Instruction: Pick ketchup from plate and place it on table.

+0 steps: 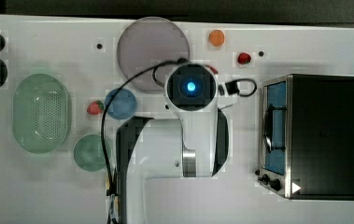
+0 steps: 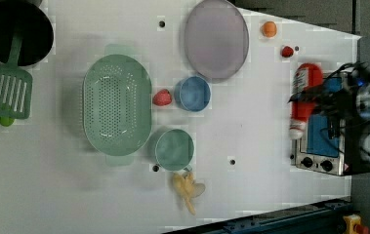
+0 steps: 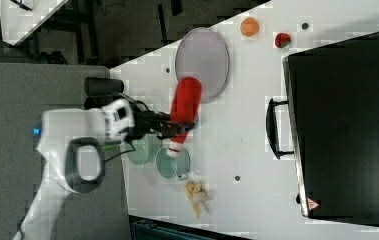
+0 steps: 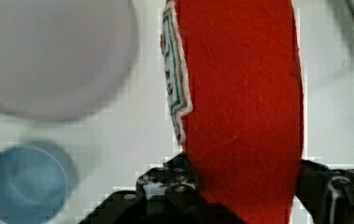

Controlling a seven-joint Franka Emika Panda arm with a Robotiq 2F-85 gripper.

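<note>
My gripper [image 3: 176,128] is shut on the ketchup [image 3: 184,106], a slim red bottle with a pale cap end, and holds it in the air clear of the plate [image 3: 202,59]. In the wrist view the black fingers [image 4: 170,183] clamp both sides of the ketchup [image 4: 240,107], with the pinkish-grey plate [image 4: 48,56] off to one side and the white table [image 4: 118,135] beneath. The left view has the ketchup [image 2: 305,95] in the gripper [image 2: 315,101], to the right of the plate [image 2: 215,39]. From the top view the arm covers the bottle beside the plate [image 1: 152,49].
A black toaster oven [image 1: 315,135] stands at the top view's right. A blue dish [image 1: 120,103], a strawberry [image 1: 95,108], a green bowl [image 1: 90,151] and a green perforated basket [image 1: 40,113] lie at the top view's left. An orange fruit [image 1: 216,37] and a red fruit [image 1: 244,58] sit near the far edge.
</note>
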